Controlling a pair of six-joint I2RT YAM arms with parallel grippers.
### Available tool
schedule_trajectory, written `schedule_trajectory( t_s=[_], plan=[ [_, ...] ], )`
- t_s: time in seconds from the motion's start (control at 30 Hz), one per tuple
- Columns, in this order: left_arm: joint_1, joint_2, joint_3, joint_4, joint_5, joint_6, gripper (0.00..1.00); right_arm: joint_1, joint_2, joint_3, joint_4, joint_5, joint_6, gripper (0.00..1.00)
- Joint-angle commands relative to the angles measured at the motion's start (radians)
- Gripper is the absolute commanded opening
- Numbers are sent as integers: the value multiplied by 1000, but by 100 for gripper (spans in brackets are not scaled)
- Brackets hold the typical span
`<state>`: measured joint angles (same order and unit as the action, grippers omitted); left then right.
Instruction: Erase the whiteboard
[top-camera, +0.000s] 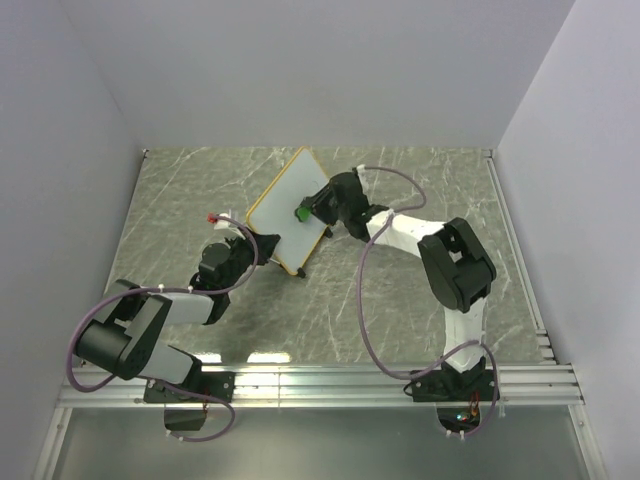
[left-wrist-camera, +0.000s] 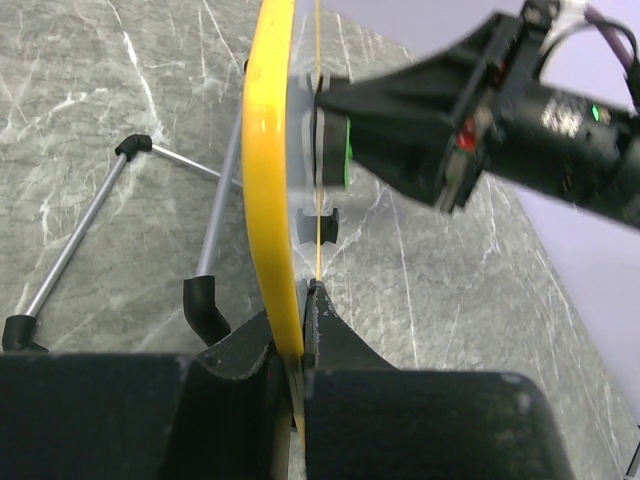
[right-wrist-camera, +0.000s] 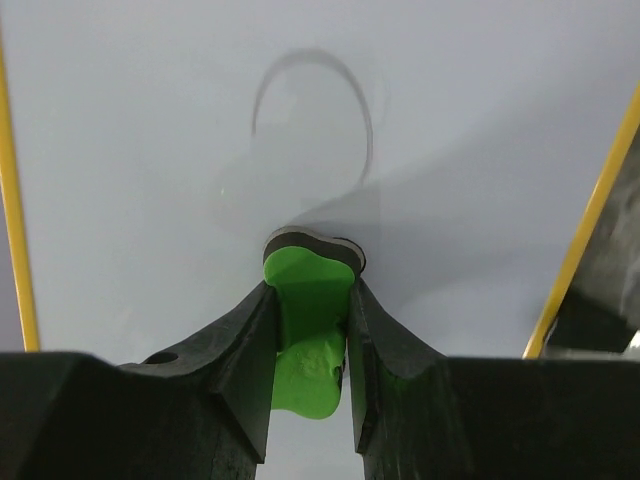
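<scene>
The whiteboard (top-camera: 285, 200) stands up near the middle of the table (top-camera: 420, 180). The left gripper (top-camera: 256, 240) is at the board's near left edge, with one finger on each side of the rim. The stand legs (left-wrist-camera: 70, 250) rest on the table behind the board. The right gripper (top-camera: 308, 211) is on the board's right, with the eraser (top-camera: 300, 213) between its fingers. The eraser touches the board's front.

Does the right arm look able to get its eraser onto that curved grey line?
Probably yes. The right pincer holds the green eraser against the whiteboard, and the curved line lies just beyond it, bare board between. The left pincer clamps its edge, out of the way.
</scene>
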<state>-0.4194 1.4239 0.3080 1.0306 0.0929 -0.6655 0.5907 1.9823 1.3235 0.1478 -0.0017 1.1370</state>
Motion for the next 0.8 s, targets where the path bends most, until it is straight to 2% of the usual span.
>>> schedule_trajectory(
  t_s=[0.0, 0.17, 0.47, 0.67, 0.77],
  plan=[
    [-39, 29, -33, -193, 108, 155, 0, 109, 3, -93, 12, -69, 53, 0],
    [-39, 21, -37, -195, 113, 155, 0, 74, 13, -87, 1, -60, 38, 0],
    [-47, 18, -44, -187, 114, 150, 0, -78, 134, 160, -91, -76, -19, 0],
    [-58, 9, -43, -201, 105, 158, 0, -106, 246, 370, -140, -92, -46, 0],
    [-62, 4, -43, -207, 100, 161, 0, -111, 271, 382, -163, -103, -34, 0]
  ],
)
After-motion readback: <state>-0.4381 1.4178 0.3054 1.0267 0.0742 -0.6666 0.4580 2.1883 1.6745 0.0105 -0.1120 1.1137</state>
